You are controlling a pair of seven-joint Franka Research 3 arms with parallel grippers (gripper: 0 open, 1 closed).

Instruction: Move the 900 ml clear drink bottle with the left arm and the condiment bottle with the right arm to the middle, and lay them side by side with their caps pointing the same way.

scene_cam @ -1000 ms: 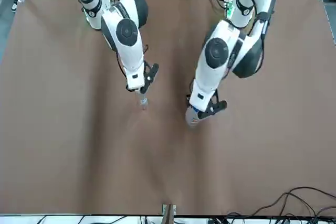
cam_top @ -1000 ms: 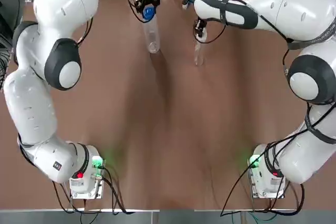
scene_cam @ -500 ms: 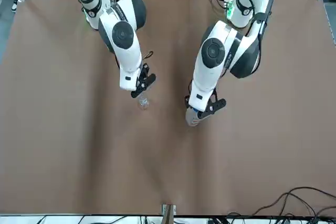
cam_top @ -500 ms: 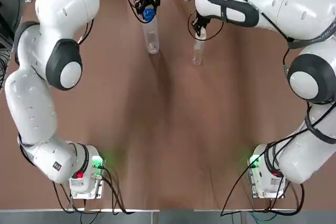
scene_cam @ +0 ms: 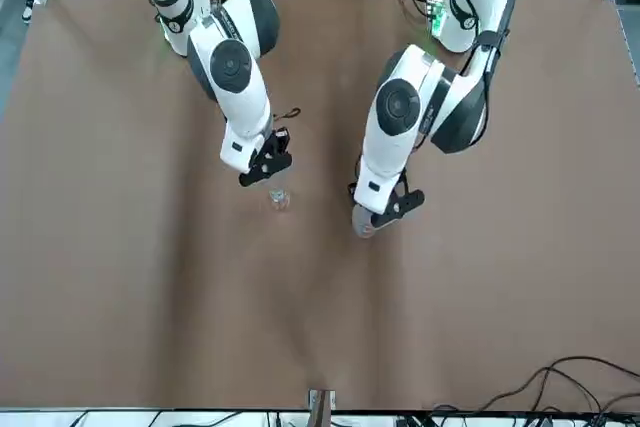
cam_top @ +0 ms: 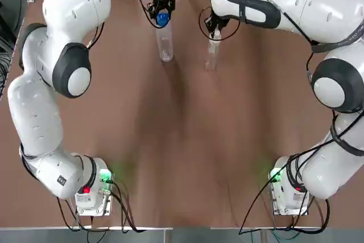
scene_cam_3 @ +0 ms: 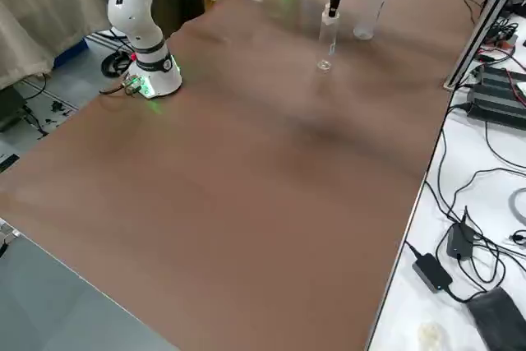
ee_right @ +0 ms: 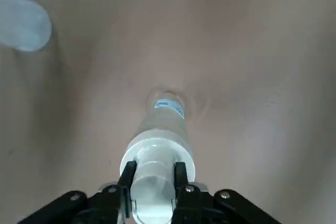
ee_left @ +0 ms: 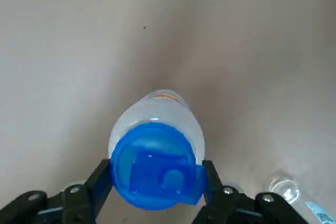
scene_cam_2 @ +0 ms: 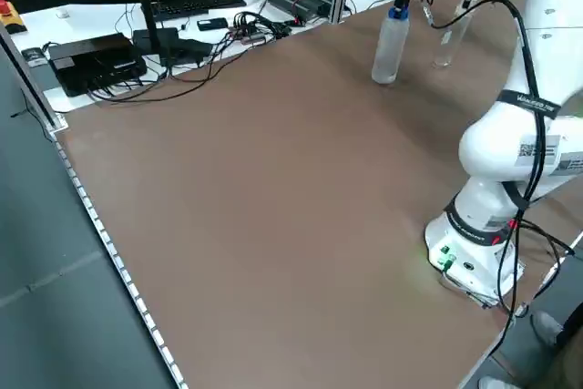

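The clear drink bottle (cam_top: 165,42) with a blue cap (ee_left: 152,171) stands roughly upright at the far middle of the table. My left gripper (cam_top: 162,12) is shut on its cap, one finger (ee_left: 100,182) on each side. About a hand's width to its right stands the slim clear condiment bottle (cam_top: 212,55), also upright, with my right gripper (cam_top: 214,28) shut on its pale cap (ee_right: 156,174). In the front view the drink bottle (scene_cam: 363,226) hangs under the left gripper (scene_cam: 385,207), and the condiment bottle (scene_cam: 279,199) under the right gripper (scene_cam: 262,169).
Bare brown tabletop (cam_top: 182,140) spreads toward the arm bases. Cables, a keyboard and boxes (scene_cam_2: 100,56) lie on a white bench past the table's far edge. More cables and adapters (scene_cam_3: 485,302) sit beyond the far edge.
The right gripper has carried the condiment bottle a little toward the middle, closer to the drink bottle. The left gripper and its bottle have barely shifted.
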